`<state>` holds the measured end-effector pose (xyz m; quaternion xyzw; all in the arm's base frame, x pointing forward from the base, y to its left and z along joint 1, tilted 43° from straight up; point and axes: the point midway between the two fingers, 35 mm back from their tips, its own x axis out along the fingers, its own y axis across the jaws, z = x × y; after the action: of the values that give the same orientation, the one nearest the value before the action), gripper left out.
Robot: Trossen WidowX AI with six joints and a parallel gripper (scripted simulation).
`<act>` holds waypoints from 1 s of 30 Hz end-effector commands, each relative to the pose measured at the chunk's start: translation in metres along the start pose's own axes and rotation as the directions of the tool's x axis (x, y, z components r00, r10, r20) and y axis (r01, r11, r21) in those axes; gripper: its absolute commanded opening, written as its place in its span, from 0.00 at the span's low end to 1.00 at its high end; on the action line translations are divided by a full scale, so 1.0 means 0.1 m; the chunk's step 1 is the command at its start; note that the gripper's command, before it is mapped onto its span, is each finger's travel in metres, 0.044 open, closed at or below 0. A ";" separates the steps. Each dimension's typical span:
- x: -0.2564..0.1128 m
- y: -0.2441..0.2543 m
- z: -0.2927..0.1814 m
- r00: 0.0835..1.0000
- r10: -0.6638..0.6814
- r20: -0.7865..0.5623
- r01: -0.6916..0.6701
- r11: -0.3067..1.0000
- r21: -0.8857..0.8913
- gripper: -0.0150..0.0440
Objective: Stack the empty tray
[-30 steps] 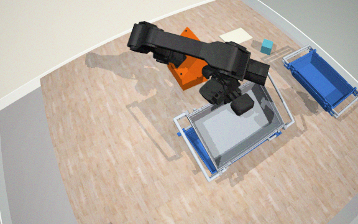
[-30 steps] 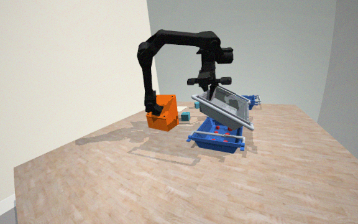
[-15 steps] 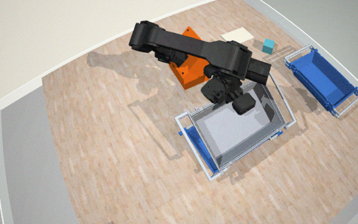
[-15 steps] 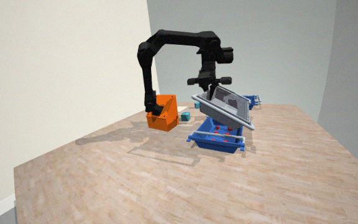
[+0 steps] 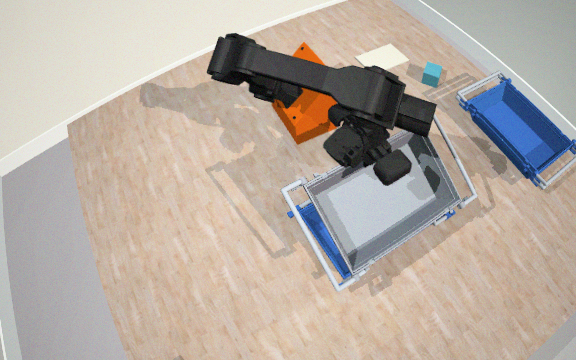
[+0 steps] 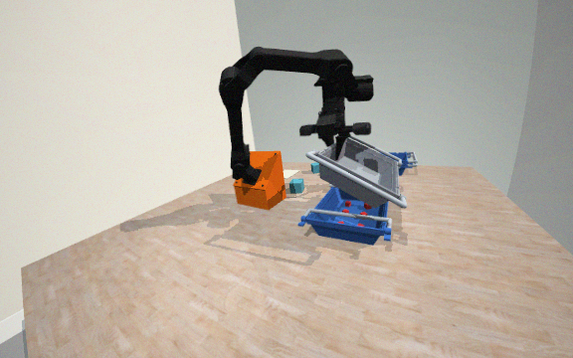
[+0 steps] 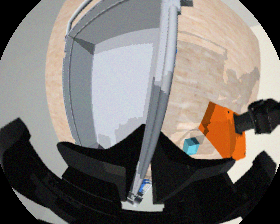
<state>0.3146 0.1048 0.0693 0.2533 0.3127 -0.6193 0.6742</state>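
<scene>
The loaded blue tray (image 5: 318,234) (image 6: 344,232) stands on the table with several small red blocks (image 6: 348,204) inside. Its near wire bar (image 6: 346,215) runs across its top near the front end; its far bar is hidden. The empty grey tray (image 5: 373,205) (image 6: 361,170) (image 7: 123,80) is in the air over the loaded tray, clearly tilted, its lower side down to the right in the exterior view. Its own bars are swung out. My gripper (image 6: 338,148) (image 7: 147,128) is shut on the grey tray's long side wall. Whether the two trays touch is unclear.
Another blue tray (image 5: 520,125) (image 6: 403,161), empty, stands at the far side with its bars out. An orange angular block (image 5: 310,112) (image 6: 267,186) (image 7: 221,127) is beside the arm's base. Teal cubes (image 5: 431,75) (image 6: 296,186) (image 7: 191,146) and a cream sheet (image 5: 383,56) lie behind.
</scene>
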 end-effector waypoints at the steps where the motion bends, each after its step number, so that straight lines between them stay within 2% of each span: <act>1: -0.01 0.02 -0.01 1.000 0.023 0.002 -0.023 1.000 0.000 0.25; 30: 0.34 -0.05 -0.01 1.000 0.023 0.003 -0.023 1.000 0.000 0.25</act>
<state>0.3109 0.0820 0.0420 0.2539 0.3104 -0.6160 0.6780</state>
